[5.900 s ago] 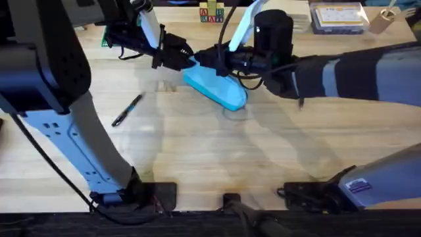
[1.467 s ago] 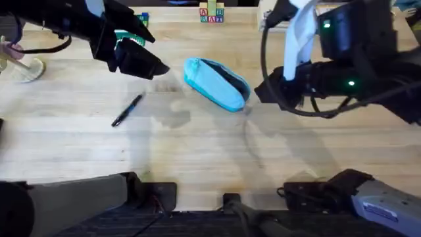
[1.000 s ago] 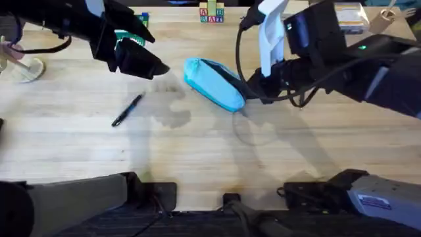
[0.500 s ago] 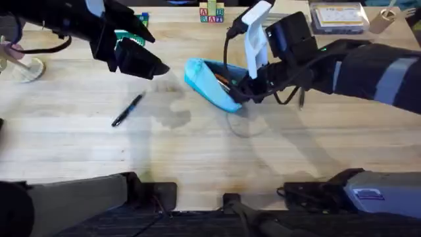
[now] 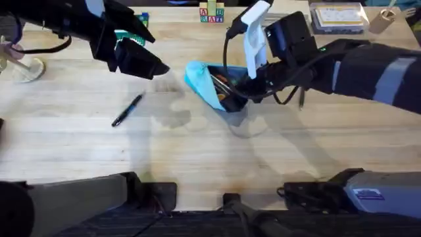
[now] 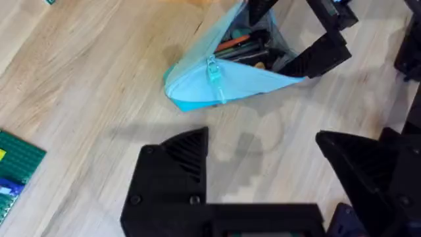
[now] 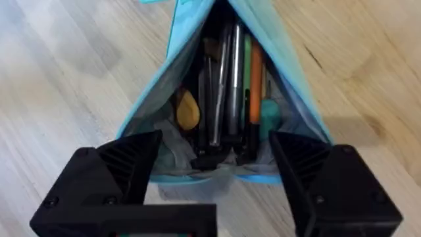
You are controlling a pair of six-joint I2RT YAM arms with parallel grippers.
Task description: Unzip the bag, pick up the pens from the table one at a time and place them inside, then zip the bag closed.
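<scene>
The light-blue bag lies on the table at the back middle, its mouth gaping wide. Several pens lie inside the bag. My right gripper is at the bag's right end; its fingers stand wide apart, open, with that end between them. One dark pen lies loose on the table to the left. My left gripper hovers open a short way left of the bag, touching nothing, the left gripper holding nothing.
A green studded plate lies at the back left, under the left arm. Alphabet blocks and a clear box sit along the far edge. The front half of the table is bare wood.
My right gripper came in from the right to the bag's end, and the bag's mouth has spread wider. The left arm has moved up and away from the bag; the loose pen has not moved in the last 1.5 seconds.
</scene>
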